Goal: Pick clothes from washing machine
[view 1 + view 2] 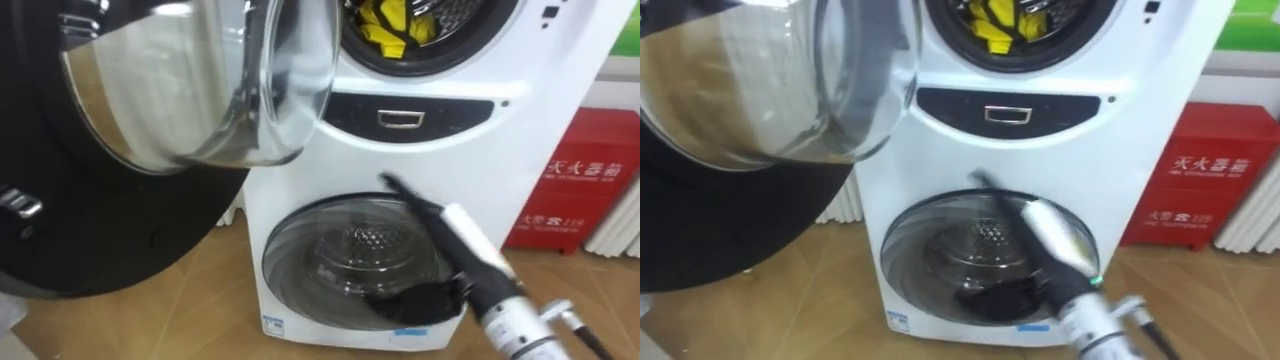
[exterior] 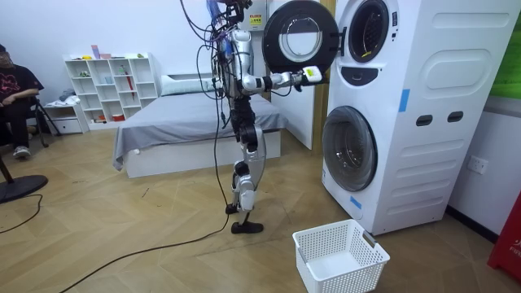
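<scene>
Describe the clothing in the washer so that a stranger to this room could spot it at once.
Find the tall white stack of two washing machines. The upper drum's round door hangs open; inside lies a bright yellow garment. The lower drum, behind its shut glass door, holds nothing yellow.

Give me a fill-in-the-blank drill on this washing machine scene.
The yellow clothes lie in the ___ drum of the white stacked washing machine. Its upper door stands ___. Its lower round glass door is ___. The white plastic lattice basket stands on the wooden ___.
Missing: upper; open; shut; floor.
</scene>
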`<state>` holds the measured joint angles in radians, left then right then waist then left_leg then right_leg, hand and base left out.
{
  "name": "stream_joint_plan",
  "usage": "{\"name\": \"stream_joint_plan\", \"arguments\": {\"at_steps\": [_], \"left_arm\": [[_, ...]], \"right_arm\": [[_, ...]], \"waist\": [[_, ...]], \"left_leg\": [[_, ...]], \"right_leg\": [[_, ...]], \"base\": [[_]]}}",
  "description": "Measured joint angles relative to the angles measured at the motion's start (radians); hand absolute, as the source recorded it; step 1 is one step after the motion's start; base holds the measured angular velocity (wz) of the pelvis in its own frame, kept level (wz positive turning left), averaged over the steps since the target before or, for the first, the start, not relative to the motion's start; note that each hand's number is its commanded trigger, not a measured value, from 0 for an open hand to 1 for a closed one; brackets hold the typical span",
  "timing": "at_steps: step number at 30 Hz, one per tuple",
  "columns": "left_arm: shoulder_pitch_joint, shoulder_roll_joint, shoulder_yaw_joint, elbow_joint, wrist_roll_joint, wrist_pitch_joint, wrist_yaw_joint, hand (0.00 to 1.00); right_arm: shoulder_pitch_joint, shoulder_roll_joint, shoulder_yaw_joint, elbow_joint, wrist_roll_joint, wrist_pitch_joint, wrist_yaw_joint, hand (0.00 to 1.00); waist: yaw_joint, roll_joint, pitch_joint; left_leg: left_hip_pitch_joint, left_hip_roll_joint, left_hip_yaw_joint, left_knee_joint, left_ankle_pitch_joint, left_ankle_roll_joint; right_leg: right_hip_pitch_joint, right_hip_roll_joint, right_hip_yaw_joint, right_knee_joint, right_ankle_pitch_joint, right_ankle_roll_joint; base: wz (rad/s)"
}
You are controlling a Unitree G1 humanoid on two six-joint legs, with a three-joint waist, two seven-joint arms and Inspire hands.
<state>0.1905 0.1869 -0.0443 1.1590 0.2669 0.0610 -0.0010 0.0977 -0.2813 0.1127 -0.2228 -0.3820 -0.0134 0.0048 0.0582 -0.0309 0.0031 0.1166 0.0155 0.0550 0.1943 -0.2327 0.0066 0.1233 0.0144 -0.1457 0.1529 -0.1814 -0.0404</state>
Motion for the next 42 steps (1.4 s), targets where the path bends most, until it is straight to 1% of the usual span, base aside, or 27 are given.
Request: {"name": "stream_joint_plan", "arguments": {"at_steps": [1,3,4,6,7,9,11,12,13,15,17,20,25,29,31,32,33,34,35,37,38,39,40,42], "left_arm": [[-0.003,0.0,0.001,0.0,0.0,0.0,0.0,0.0],[-0.002,0.0,0.003,-0.002,-0.001,0.0,-0.001,0.0],[-0.003,0.002,0.003,-0.007,0.001,0.001,-0.002,0.0],[-0.003,0.004,0.003,-0.021,0.01,0.003,-0.007,0.0],[-0.002,0.006,0.005,-0.021,0.009,0.002,-0.009,0.0],[-0.002,0.008,0.014,-0.022,0.009,0.002,-0.01,0.0],[-0.002,0.008,0.021,-0.023,0.009,-0.002,-0.009,0.0],[0.004,0.009,0.022,-0.023,0.008,-0.003,-0.008,0.0],[0.004,0.009,0.022,-0.023,0.008,-0.007,-0.006,0.0],[0.004,0.01,0.022,-0.023,0.008,-0.018,0.0,0.0],[0.006,0.01,0.022,-0.02,0.008,-0.024,0.008,0.0],[0.015,0.01,0.022,-0.019,0.007,-0.025,0.012,0.0],[0.012,0.01,0.031,-0.02,0.009,-0.027,0.005,0.0],[0.006,0.01,0.052,-0.023,0.013,-0.024,-0.027,0.0],[0.0,0.01,0.064,-0.023,0.013,-0.019,-0.039,0.0],[0.0,0.01,0.071,-0.023,0.013,-0.018,-0.041,0.0],[-0.001,0.009,0.08,-0.023,0.019,-0.017,-0.043,0.0],[-0.001,0.009,0.081,-0.023,0.023,-0.017,-0.042,0.0],[-0.001,0.009,0.08,-0.023,0.027,-0.017,-0.042,0.0],[-0.002,0.01,0.082,-0.018,0.028,-0.015,-0.035,0.0],[-0.002,0.01,0.082,-0.017,0.028,-0.013,-0.032,0.0],[-0.002,0.011,0.083,-0.016,0.029,-0.004,-0.028,0.0],[-0.005,0.011,0.082,-0.01,0.029,0.005,-0.028,0.0],[-0.006,0.012,0.083,-0.004,0.028,0.009,-0.028,0.0]], "right_arm": [[0.0,0.0,-0.013,-0.004,-0.019,0.0,-0.018,0.0],[-0.006,-0.001,-0.028,-0.025,-0.032,0.0,-0.035,0.0],[-0.028,-0.001,-0.028,-0.03,-0.038,0.0,-0.041,0.0],[-0.06,-0.002,-0.025,-0.045,-0.037,0.004,-0.04,0.0],[-0.077,-0.002,-0.019,-0.068,-0.035,0.01,-0.037,0.0],[-0.098,-0.001,-0.015,-0.109,-0.035,0.01,-0.033,0.0],[-0.114,0.001,-0.013,-0.135,-0.035,0.007,-0.033,0.0],[-0.12,0.002,-0.013,-0.148,-0.027,0.005,-0.033,0.0],[-0.12,0.001,-0.013,-0.15,-0.022,-0.005,-0.035,0.0],[-0.12,0.003,-0.01,-0.15,-0.013,-0.01,-0.035,0.0],[-0.12,0.004,-0.005,-0.15,-0.007,-0.012,-0.035,0.0],[-0.12,0.004,0.004,-0.151,0.005,-0.027,-0.037,0.0],[-0.12,0.001,0.009,-0.151,-0.004,-0.046,-0.058,0.0],[-0.127,0.001,0.008,-0.151,-0.06,-0.046,-0.076,0.0],[-0.162,-0.003,0.007,-0.15,-0.113,-0.046,-0.077,0.0],[-0.174,-0.003,0.005,-0.15,-0.131,-0.046,-0.079,0.0],[-0.201,-0.011,0.0,-0.15,-0.16,-0.044,-0.085,0.0],[-0.234,-0.03,-0.005,-0.148,-0.173,-0.041,-0.099,0.0],[-0.249,-0.043,-0.01,-0.148,-0.179,-0.041,-0.105,0.0],[-0.315,-0.076,-0.02,-0.132,-0.2,-0.035,-0.139,0.0],[-0.33,-0.083,-0.02,-0.124,-0.201,-0.033,-0.145,0.0],[-0.36,-0.092,-0.024,-0.103,-0.205,-0.027,-0.151,0.0],[-0.377,-0.1,-0.028,-0.09,-0.209,-0.009,-0.156,0.0],[-0.39,-0.108,-0.028,-0.072,-0.211,0.003,-0.156,0.0]], "waist": [[0.0,-0.005,-0.0044],[-0.001,-0.008,-0.0068],[-0.006,-0.013,-0.0069],[-0.002,-0.017,-0.0061],[0.007,-0.021,-0.0042],[0.009,-0.024,-0.0021],[0.012,-0.028,-0.0027],[0.026,-0.029,-0.003],[0.029,-0.033,-0.0033],[0.033,-0.035,-0.0021],[0.037,-0.034,-0.0012],[0.043,-0.034,-0.001],[0.054,-0.031,0.0006],[0.056,-0.032,0.0002],[0.054,-0.033,-0.0007],[0.053,-0.036,-0.0024],[0.053,-0.037,-0.0028],[0.052,-0.036,-0.0025],[0.051,-0.036,-0.0025],[0.048,-0.04,0.0002],[0.047,-0.041,0.0008],[0.041,-0.045,0.0025],[0.037,-0.05,0.005],[0.035,-0.055,0.0072]], "left_leg": [[0.002,0.0,0.0,0.0,0.0,0.0],[0.006,0.003,0.001,-0.008,0.0,0.0],[0.007,0.004,0.001,-0.01,0.0,0.0],[0.011,0.006,0.002,-0.014,0.0,0.0],[0.016,0.007,0.002,-0.017,0.0,0.0],[0.017,0.008,0.001,-0.018,0.0,0.0],[0.017,0.007,-0.001,-0.019,0.0,0.0],[0.019,0.007,0.0,-0.021,0.0,0.0],[0.02,0.006,0.0,-0.023,0.0,0.0],[0.02,0.005,-0.001,-0.025,0.0,0.0],[0.02,0.005,-0.001,-0.025,0.0,0.0],[0.017,0.005,-0.002,-0.024,0.0,0.0],[0.013,0.007,-0.001,-0.02,0.0,-0.001],[0.001,0.005,-0.002,-0.01,0.0,0.0],[-0.012,0.004,-0.002,-0.006,0.0,0.0],[-0.012,0.003,-0.002,-0.007,0.0,0.0],[-0.011,0.003,-0.002,-0.007,0.0,0.0],[-0.01,0.003,-0.002,-0.007,0.0,0.0],[-0.007,0.003,-0.001,-0.007,0.0,0.0],[-0.003,0.003,-0.001,-0.008,0.0,0.0],[-0.003,0.003,-0.001,-0.008,0.0,0.0],[-0.003,0.004,-0.002,-0.008,0.0,0.0],[-0.004,0.004,-0.003,-0.008,0.0,0.0],[-0.004,0.005,-0.003,-0.008,0.0,0.0]], "right_leg": [[0.0,0.003,0.006,0.0,0.0,0.0],[-0.002,0.003,0.006,0.001,0.0,0.0],[-0.003,0.003,0.008,0.001,0.0,0.0],[-0.003,0.006,0.015,0.002,0.0,0.0],[-0.003,0.007,0.022,0.002,0.0,0.0],[-0.003,0.008,0.022,0.002,0.0,0.0],[-0.002,0.007,0.022,0.002,0.0,0.0],[-0.002,0.007,0.021,0.002,0.0,0.0],[-0.002,0.006,0.02,0.002,0.0,0.0],[-0.002,0.005,0.018,0.002,0.0,0.0],[0.0,0.005,0.017,0.002,0.0,0.0],[-0.001,0.005,0.013,0.004,0.0,0.0],[-0.009,0.005,0.01,0.015,0.0,0.0],[-0.014,0.004,0.009,0.014,0.0,0.0],[-0.025,0.004,0.01,0.015,0.0,0.0],[-0.026,0.005,0.01,0.015,0.0,0.0],[-0.026,0.005,0.01,0.015,0.0,0.0],[-0.026,0.006,0.009,0.014,0.0,0.0],[-0.026,0.006,0.008,0.013,0.0,0.0],[-0.024,0.006,0.006,0.013,0.0,0.0],[-0.023,0.006,0.005,0.013,0.0,0.0],[-0.022,0.005,0.005,0.013,0.0,0.0],[-0.021,0.005,0.005,0.013,0.0,0.0],[-0.022,0.005,0.002,0.013,0.0,0.0]], "base": [[-0.17],[-0.11],[-0.08],[-0.11],[-0.14],[-0.04],[0.02],[0.0],[0.0],[0.06],[0.04],[0.02],[0.0],[0.0],[0.0],[0.0],[0.0],[0.0],[0.0],[0.0],[0.0],[0.06],[0.07],[0.02]]}}
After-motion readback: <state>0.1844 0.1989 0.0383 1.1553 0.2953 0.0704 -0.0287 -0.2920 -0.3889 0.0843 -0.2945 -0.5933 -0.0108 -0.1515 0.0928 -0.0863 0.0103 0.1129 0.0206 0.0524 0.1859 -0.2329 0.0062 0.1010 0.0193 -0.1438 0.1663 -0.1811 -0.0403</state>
